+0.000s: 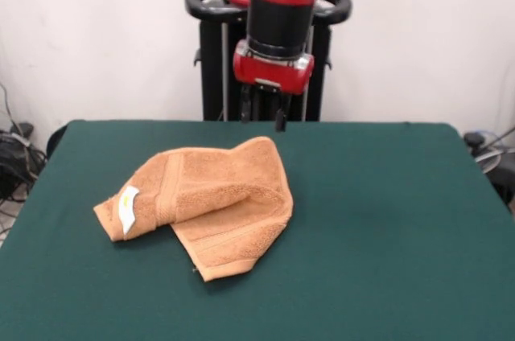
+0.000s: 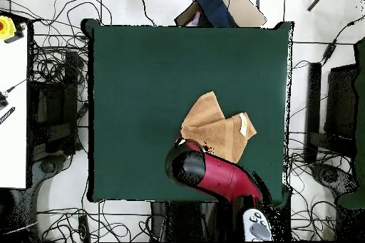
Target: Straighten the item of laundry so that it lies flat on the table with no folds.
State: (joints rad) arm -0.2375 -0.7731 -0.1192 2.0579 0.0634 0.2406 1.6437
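Big dark green table (image 1: 386, 220), and the only thing sitting on it is a crumpled orange-tan towel (image 1: 209, 196), folded over itself, white tag (image 1: 128, 206) showing.

Towel (image 1: 211, 200): orange-tan terry cloth, lying on the green table (image 1: 386, 228), left of the table's middle. Not flat. Upper layer is folded over a lower layer, which projects toward the near edge as a pointed corner. A rounded fold runs along the towel's right side. Woven band stripes show on both layers. White tag (image 1: 128, 208) sits at the towel's left end.

Gripper (image 1: 262, 118): hangs from the red and black arm (image 1: 278, 15), above the table's far edge, beyond the towel's far corner and clear of it. Its dark fingers point down, with a gap between them. Nothing held.

Pedestal (image 1: 213, 59): black, behind the arm.
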